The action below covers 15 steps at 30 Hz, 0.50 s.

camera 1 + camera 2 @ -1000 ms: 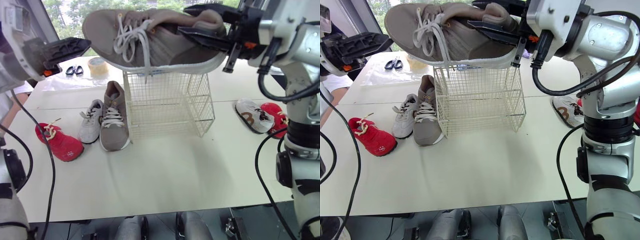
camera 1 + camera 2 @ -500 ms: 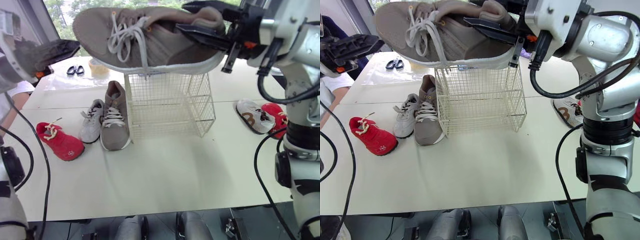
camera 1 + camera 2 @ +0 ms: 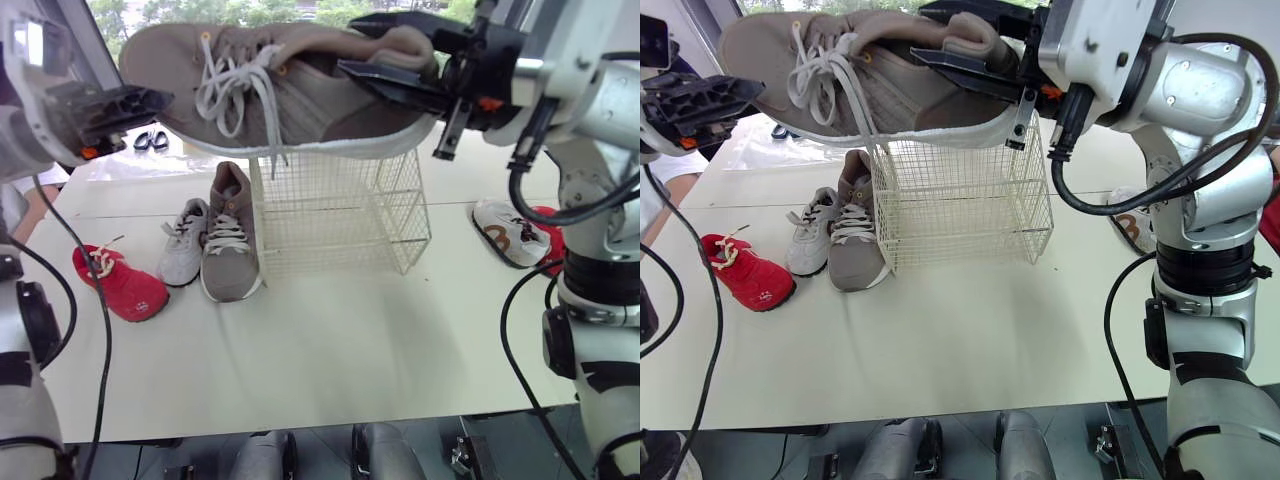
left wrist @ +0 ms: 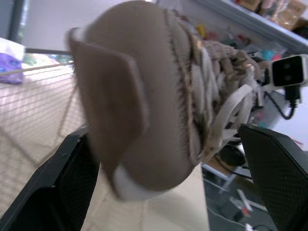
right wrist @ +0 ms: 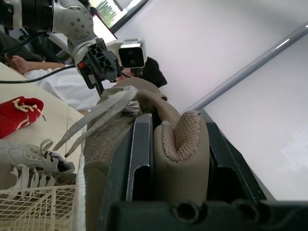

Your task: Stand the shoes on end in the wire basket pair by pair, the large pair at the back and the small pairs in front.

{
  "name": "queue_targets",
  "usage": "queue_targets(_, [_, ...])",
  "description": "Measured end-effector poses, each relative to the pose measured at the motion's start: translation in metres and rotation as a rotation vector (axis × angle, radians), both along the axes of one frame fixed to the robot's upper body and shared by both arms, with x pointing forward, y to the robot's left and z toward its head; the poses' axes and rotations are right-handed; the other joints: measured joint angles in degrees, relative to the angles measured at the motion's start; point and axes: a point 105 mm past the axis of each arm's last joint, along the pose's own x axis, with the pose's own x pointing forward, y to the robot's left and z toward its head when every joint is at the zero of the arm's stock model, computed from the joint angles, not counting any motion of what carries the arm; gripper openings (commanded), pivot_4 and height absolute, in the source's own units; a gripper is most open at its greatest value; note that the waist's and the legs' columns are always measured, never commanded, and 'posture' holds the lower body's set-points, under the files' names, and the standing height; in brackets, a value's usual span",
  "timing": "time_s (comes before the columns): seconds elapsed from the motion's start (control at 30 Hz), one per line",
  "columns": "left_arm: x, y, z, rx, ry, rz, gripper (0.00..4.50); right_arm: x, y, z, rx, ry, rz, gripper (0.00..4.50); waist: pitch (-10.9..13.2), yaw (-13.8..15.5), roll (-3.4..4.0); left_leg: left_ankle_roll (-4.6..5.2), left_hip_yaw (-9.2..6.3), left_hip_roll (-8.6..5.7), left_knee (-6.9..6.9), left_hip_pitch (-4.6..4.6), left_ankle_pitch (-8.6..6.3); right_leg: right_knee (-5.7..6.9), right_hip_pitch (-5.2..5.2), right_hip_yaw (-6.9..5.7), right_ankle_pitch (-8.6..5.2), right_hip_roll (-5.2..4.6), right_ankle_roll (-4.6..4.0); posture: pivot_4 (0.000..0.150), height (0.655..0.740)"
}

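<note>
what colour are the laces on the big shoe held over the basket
White laces on the taupe shoe; clearest in the left eye view.

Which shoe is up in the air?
The big tan shoe, gripped at its heel by the right gripper above the wire basket. Its tan mate, the white shoe and the red shoe beside it lie on the table.
</note>
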Motion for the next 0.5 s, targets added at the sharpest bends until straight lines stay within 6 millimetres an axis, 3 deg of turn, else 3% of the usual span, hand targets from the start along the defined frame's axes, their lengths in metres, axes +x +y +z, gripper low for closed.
queue_targets(0.1, [0.003,-0.002,-0.002,-0.003,0.019,0.014,3.33,0.000,0.000,-0.001,-0.002,-0.004,0.001,0.95,0.0,0.0,0.00,0.00,-0.01,0.00,0.00,0.00,0.00,0.01,-0.01,0.00,0.00,0.00,0.00,0.150,0.7400])
queue_targets(0.23, [0.007,0.000,-0.004,-0.015,0.049,0.036,1.39,-0.006,0.002,0.000,-0.014,-0.031,0.015,0.95,0.0,-0.1,0.00,0.00,0.00,0.01,0.00,0.00,0.00,0.02,-0.02,0.00,0.00,0.00,0.01,0.150,0.7400])
queue_targets(0.3, [0.009,0.000,-0.004,-0.024,0.059,0.050,0.68,-0.008,0.003,0.000,-0.018,-0.042,0.020,0.95,0.0,-0.1,0.00,0.00,0.00,0.00,0.01,0.00,0.00,0.02,-0.01,0.00,0.00,0.00,0.01,0.150,0.7400])
queue_targets(0.47, [0.013,-0.008,-0.002,-0.046,0.071,0.073,0.64,-0.006,-0.002,0.000,-0.007,-0.033,-0.003,0.95,0.0,0.3,-0.02,0.00,-0.03,-0.02,0.05,0.00,0.00,0.01,0.04,0.00,0.00,-0.02,0.01,0.150,0.7400])
queue_targets(0.5, [0.015,-0.010,-0.001,-0.057,0.076,0.079,0.64,-0.005,-0.005,0.001,0.008,-0.024,-0.011,1.26,0.0,0.3,-0.02,0.00,-0.04,-0.02,0.06,0.00,0.00,0.01,0.04,0.00,0.00,-0.03,0.01,0.150,0.7400])
